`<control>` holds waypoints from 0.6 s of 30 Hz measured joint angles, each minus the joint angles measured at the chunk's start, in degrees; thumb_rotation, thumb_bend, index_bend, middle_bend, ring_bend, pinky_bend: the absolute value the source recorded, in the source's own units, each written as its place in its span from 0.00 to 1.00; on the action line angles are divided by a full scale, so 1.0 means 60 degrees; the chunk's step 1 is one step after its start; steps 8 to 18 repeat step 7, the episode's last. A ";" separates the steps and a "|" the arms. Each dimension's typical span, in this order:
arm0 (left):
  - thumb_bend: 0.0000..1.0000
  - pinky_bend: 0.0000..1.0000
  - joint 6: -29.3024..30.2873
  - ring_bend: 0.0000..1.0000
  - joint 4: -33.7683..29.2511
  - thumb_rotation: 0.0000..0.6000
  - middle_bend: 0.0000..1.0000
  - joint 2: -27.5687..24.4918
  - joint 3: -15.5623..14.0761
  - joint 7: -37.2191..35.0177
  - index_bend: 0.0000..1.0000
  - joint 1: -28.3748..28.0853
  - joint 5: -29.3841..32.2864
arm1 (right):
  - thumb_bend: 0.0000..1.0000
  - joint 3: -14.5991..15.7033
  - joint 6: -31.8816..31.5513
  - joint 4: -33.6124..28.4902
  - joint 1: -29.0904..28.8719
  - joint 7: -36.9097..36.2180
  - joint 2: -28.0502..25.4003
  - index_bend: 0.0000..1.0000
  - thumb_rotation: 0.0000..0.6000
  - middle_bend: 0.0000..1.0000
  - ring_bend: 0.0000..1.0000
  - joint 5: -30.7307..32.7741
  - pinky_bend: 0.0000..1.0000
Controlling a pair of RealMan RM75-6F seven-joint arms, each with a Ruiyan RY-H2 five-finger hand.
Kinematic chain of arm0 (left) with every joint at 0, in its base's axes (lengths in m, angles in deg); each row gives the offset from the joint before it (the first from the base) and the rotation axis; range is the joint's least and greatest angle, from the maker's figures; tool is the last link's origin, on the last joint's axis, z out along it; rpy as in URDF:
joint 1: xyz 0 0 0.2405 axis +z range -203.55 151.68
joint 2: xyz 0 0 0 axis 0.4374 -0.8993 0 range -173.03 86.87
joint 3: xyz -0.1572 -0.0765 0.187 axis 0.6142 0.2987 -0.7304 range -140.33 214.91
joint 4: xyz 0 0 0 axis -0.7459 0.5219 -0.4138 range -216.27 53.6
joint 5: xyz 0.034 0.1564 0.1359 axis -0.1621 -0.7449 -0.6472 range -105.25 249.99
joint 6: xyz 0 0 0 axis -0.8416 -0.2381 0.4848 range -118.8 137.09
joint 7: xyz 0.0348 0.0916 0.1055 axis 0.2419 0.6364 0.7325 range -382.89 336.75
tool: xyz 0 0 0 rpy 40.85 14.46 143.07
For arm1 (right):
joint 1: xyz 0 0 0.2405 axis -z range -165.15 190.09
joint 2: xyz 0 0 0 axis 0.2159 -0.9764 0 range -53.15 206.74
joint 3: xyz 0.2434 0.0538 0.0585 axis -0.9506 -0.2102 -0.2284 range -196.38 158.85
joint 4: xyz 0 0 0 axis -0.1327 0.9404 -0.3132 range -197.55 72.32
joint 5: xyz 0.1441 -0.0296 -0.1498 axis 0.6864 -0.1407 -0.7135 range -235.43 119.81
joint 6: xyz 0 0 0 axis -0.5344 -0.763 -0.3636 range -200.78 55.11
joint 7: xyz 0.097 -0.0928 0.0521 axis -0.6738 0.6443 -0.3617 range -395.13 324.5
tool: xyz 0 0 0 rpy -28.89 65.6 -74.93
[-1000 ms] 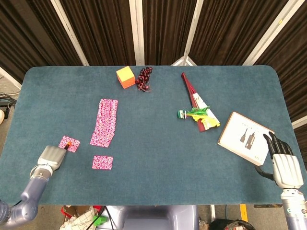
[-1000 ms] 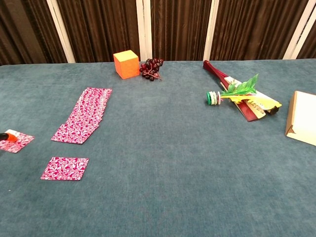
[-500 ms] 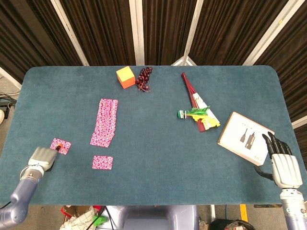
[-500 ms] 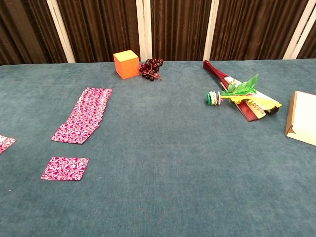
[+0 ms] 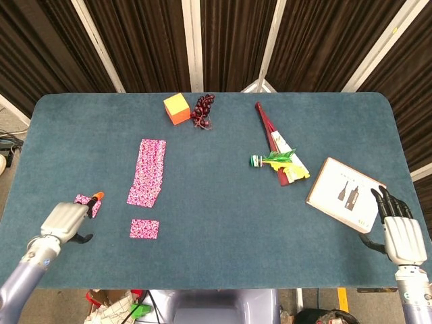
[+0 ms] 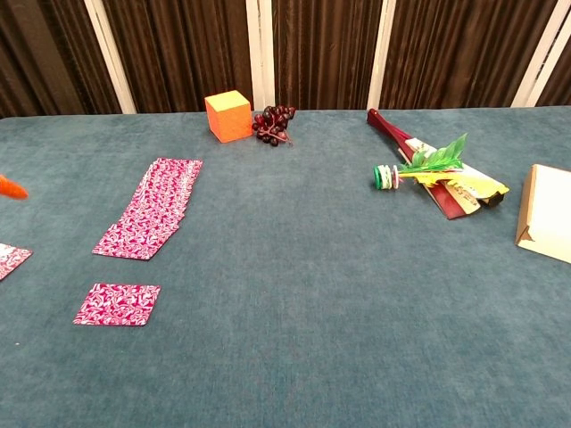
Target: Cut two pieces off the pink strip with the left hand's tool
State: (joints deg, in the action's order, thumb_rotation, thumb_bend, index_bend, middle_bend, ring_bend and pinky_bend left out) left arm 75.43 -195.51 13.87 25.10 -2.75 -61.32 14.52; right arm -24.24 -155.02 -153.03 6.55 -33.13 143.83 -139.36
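The long pink patterned strip lies left of the table's middle. One cut pink piece lies just in front of it. Another cut piece lies further left. My left hand hovers at the front left beside that piece, gripping an orange-tipped tool whose tip is lifted off the cloth. My right hand rests at the front right edge with its fingers spread, holding nothing.
An orange cube and dark grapes sit at the back. A red stick with green and yellow items lies right of centre. A white-topped box lies next to my right hand.
My left hand dragged the small cut piece leftward, then lifted the tool's tip off it and raised it. The right hand stayed still.
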 measured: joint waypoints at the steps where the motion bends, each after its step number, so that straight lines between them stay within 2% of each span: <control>1: 0.23 0.28 0.0321 0.10 -0.0164 1.00 0.17 -0.0173 -0.0051 -0.0208 0.04 0.0243 -0.0446 | 0.22 0.0000 -0.0020 -0.0007 0.0003 0.0006 0.0006 0.01 1.00 0.00 0.13 -0.0013 0.15; 4: 0.20 0.20 0.1682 0.03 -0.0443 1.00 0.11 -0.0518 -0.0253 -0.0662 0.03 0.1190 -0.1949 | 0.22 -0.0007 -0.0092 -0.0004 0.0008 0.0018 0.0033 0.01 1.00 0.00 0.13 -0.0070 0.15; 7: 0.20 0.15 0.3202 0.00 -0.0327 1.00 0.08 -0.0494 -0.0422 -0.0994 0.03 0.2326 -0.3184 | 0.22 -0.0008 -0.0195 0.0019 0.0009 -0.0039 0.0062 0.01 1.00 0.00 0.13 -0.0206 0.15; 18: 0.20 0.15 0.3202 0.00 -0.0327 1.00 0.08 -0.0494 -0.0422 -0.0994 0.03 0.2326 -0.3184 | 0.22 -0.0008 -0.0195 0.0019 0.0009 -0.0039 0.0062 0.01 1.00 0.00 0.13 -0.0206 0.15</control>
